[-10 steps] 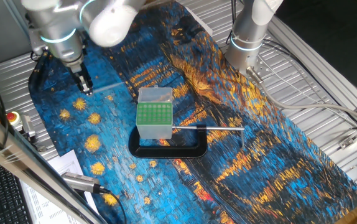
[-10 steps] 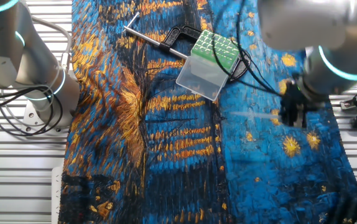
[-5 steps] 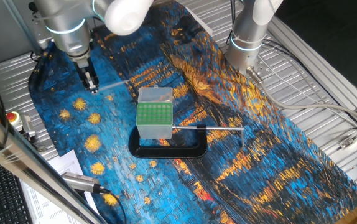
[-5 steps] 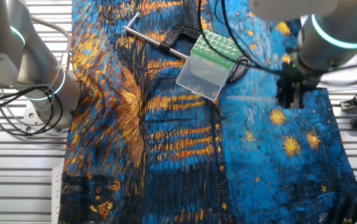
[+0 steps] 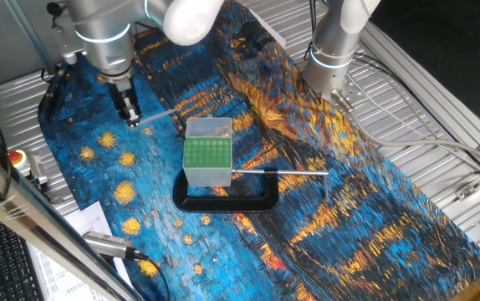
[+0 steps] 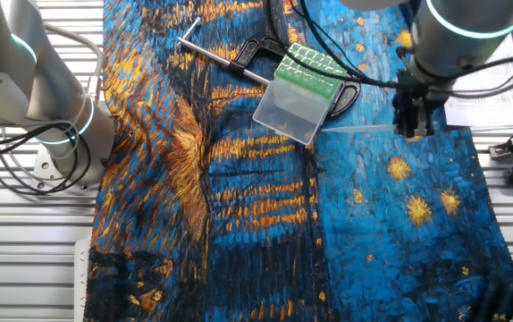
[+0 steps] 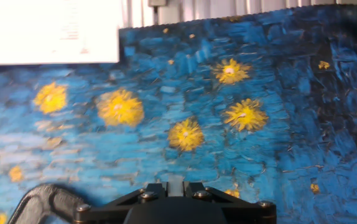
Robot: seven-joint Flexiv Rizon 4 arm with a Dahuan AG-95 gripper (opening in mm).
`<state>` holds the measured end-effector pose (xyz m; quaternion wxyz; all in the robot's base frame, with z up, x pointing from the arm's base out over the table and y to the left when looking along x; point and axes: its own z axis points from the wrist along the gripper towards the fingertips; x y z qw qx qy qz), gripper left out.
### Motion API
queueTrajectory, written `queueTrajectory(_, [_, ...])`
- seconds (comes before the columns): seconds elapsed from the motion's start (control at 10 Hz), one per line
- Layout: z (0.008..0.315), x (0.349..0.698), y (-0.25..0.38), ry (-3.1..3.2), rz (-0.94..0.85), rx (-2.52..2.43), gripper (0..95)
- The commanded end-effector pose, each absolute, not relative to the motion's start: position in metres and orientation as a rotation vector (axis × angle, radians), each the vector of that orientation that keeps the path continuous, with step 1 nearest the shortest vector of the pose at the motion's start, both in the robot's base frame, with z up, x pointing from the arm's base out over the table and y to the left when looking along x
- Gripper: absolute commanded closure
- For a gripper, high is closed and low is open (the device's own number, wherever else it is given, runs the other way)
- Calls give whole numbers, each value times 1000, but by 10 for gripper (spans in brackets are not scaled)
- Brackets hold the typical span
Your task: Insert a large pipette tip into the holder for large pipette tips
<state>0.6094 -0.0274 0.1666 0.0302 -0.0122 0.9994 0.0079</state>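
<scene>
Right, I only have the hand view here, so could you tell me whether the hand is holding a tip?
Observer: Yes, the hand is shut on the tip, which sticks out sideways, roughly level above the cloth.
Operator: Thank you. Where does it point?
Observer: Toward the holder. Its point ends close to the frosted wall, not at the green plate.
Operator: And is the holder loose on the table?
Observer: It seems not. A black clamp appears to grip it, with its rod against the holder's side.
</scene>
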Motion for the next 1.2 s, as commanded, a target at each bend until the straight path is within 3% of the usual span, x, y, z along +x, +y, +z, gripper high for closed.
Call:
queueTrajectory(0.1, [166,612,-27,3108,21,-110,950])
queueTrajectory(0.7, [166,612,-27,3008,97,-683,950])
queueTrajectory(1.2, [205,611,27,2922,142,-857,950])
